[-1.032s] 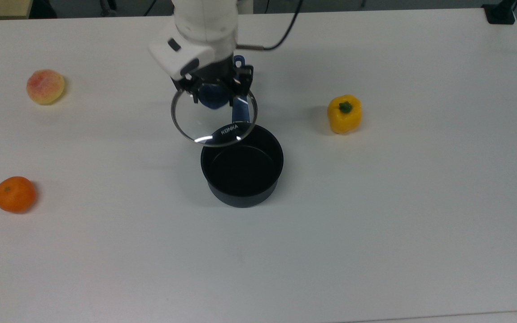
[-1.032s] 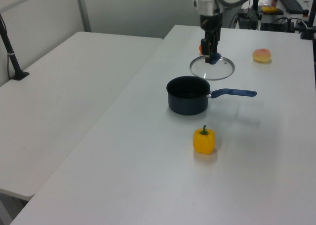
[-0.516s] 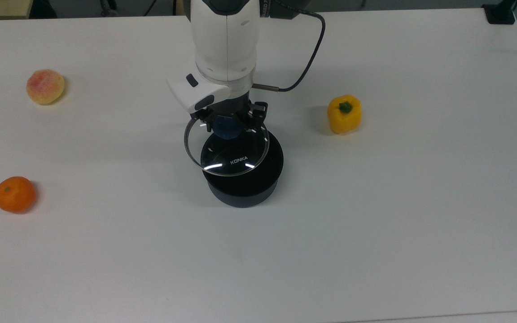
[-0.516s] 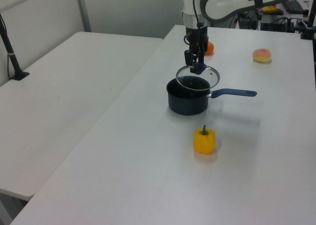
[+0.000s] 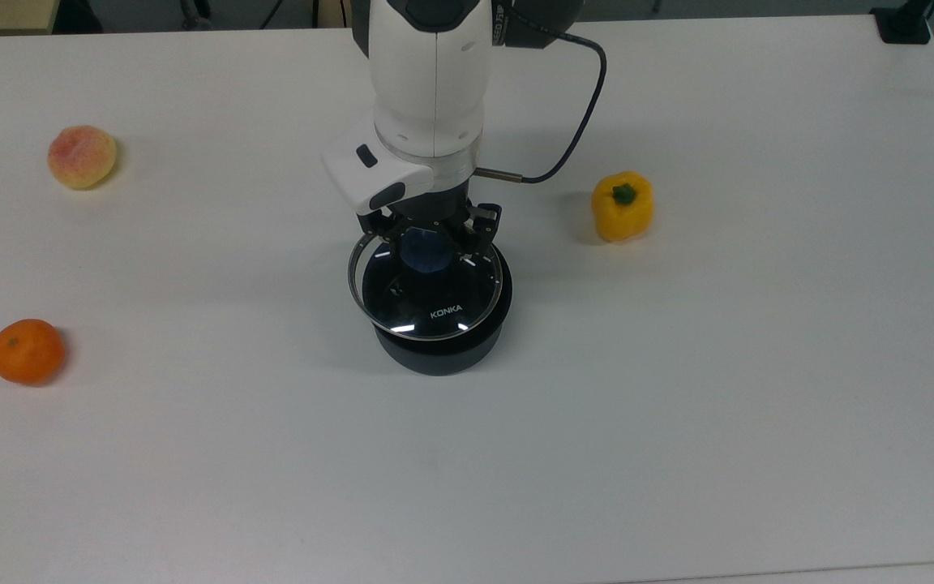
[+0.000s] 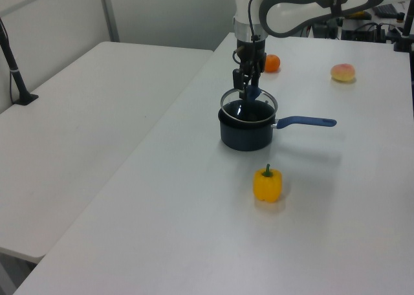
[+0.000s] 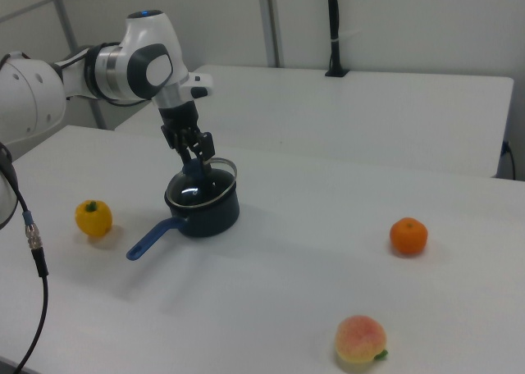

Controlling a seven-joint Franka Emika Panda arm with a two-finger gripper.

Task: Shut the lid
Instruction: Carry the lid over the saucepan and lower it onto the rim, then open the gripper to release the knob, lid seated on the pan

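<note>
The end effector (image 5: 431, 243) is clamped on the blue knob (image 5: 426, 251) of the glass lid (image 5: 428, 302), its fingers (image 7: 202, 148) pressed against the knob's sides. The lid hangs over the black saucepan (image 5: 439, 353), tilted and not yet seated: in the top view its rim overhangs the pan's mouth toward the top view's left, and in the right view the edge farther from the arm sits higher than the opposite edge. White "KONKA" lettering (image 5: 446, 312) shows on the glass. The saucepan stands near the middle of the white worktop (image 5: 678, 422), with its long blue handle (image 6: 305, 121) pointing to the left view's right. A yellow bell pepper (image 5: 622, 205) stands well apart from the pan, toward the top view's right edge. A peach (image 5: 82, 156) and an orange (image 5: 27, 351) lie near the worktop's edge at the top view's left, the peach closer to the far corner.
</note>
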